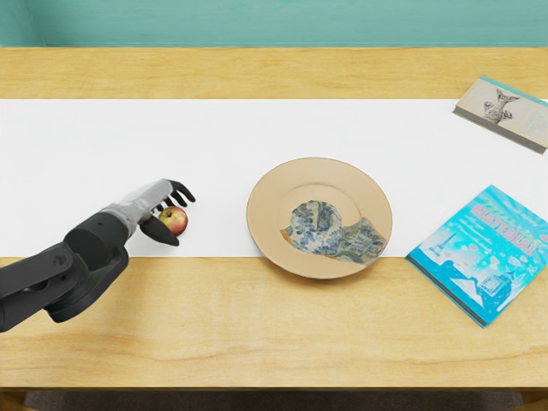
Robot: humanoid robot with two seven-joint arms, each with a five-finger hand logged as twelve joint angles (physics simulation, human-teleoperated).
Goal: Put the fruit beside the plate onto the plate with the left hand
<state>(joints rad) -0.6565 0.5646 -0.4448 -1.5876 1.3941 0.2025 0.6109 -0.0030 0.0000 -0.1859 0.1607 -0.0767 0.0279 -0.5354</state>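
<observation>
Apple (174, 221) at left hand (159, 208), white runner (257, 128), wooden table (257, 325), teal wall (257, 21)

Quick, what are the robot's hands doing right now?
Left hand: open around the apple.
Right hand: not in view.

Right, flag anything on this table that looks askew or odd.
Nothing spilled or damaged. The bright blue illustrated book and the grey book both lie tilted at the right. The left hand is open around the small red-yellow apple.
</observation>
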